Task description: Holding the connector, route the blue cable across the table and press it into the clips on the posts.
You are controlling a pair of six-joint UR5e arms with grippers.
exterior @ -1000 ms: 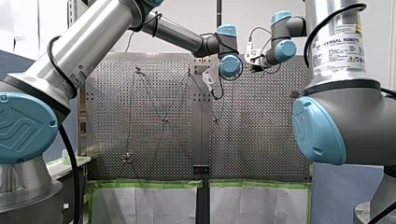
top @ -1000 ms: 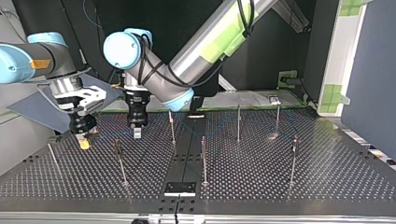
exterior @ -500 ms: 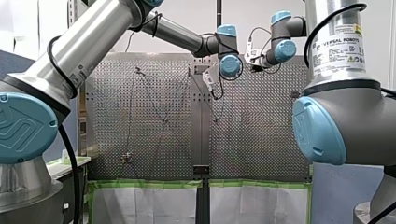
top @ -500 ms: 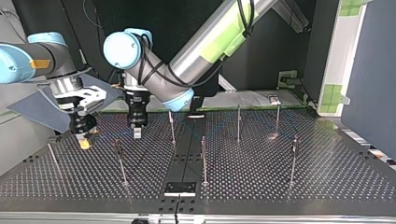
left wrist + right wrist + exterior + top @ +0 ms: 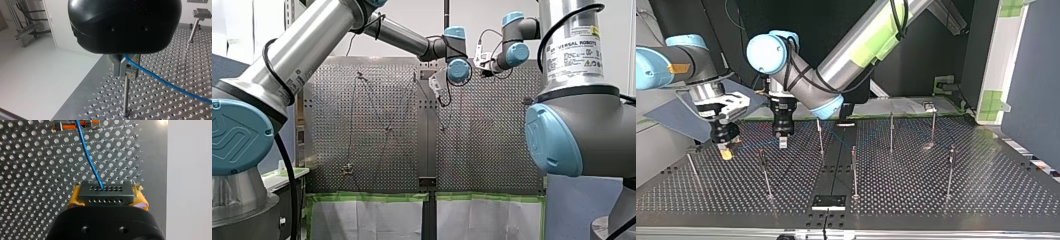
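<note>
**Holders and contents.** The right gripper [image 5: 105, 200] is clamped on the dark connector [image 5: 105, 192], which sits squarely between its yellow pads [image 5: 74, 198]. The blue cable [image 5: 86, 153] leaves the top face of the connector and runs across the perforated surface [image 5: 37, 170] to an orange-and-metal clip [image 5: 62, 126] ahead of the gripper. The left gripper [image 5: 124, 70] holds its metal fingers narrow with the cable passing between them. It stands directly over a post [image 5: 126, 97], at the clip on the post's top. From there the cable trails away above the surface.

**Edges and clearance.** Both grippers work near one side edge of the surface, at the top view's left, and they stand near each other. The right gripper is just beside the bare border strip. In the top view, open surface dotted with upright posts [image 5: 950, 170] extends toward the right.
</note>
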